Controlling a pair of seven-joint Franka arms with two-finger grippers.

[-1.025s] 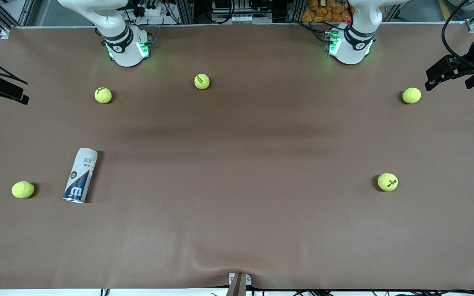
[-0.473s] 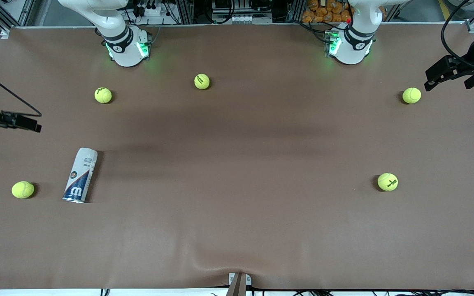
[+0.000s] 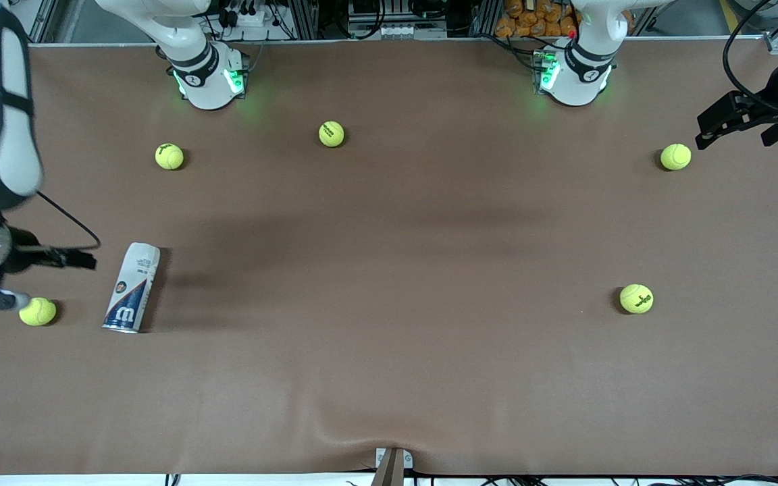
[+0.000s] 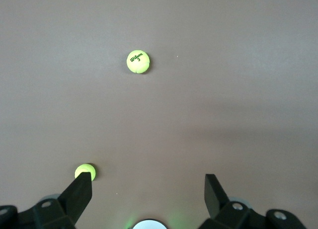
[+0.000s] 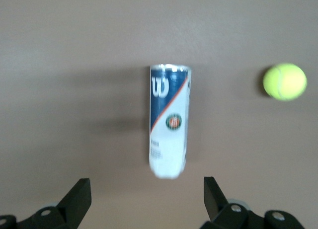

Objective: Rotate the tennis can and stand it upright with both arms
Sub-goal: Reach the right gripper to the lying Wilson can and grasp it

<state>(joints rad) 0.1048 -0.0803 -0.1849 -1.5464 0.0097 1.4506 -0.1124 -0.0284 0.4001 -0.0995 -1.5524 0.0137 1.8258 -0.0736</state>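
While the tennis can (image 3: 132,288) lies flat on the table (image 3: 389,351) toward the right arm's end, the front view has its silvery rim end nearer the camera and its white end pointing at the robots' bases. One tennis ball (image 3: 38,311) sits beside that rim end, apart from it. Right gripper (image 3: 82,259) hangs over the table just beside the can's white end, not touching. Left gripper (image 3: 713,128) is over the table edge at the left arm's end, near another ball (image 3: 675,156); that arm waits.

Left wrist view: left gripper (image 4: 148,189) fingers spread wide, nothing between them. Bare table below, a "Wilson 3" ball (image 4: 138,61) well clear, a second ball (image 4: 85,171) by one fingertip.

Right wrist view: right gripper (image 5: 147,193) wide open, empty. Can (image 5: 169,121) lies between the finger lines, its white end toward the gripper, "W" end away. Ball (image 5: 284,82) off beside the rim end.
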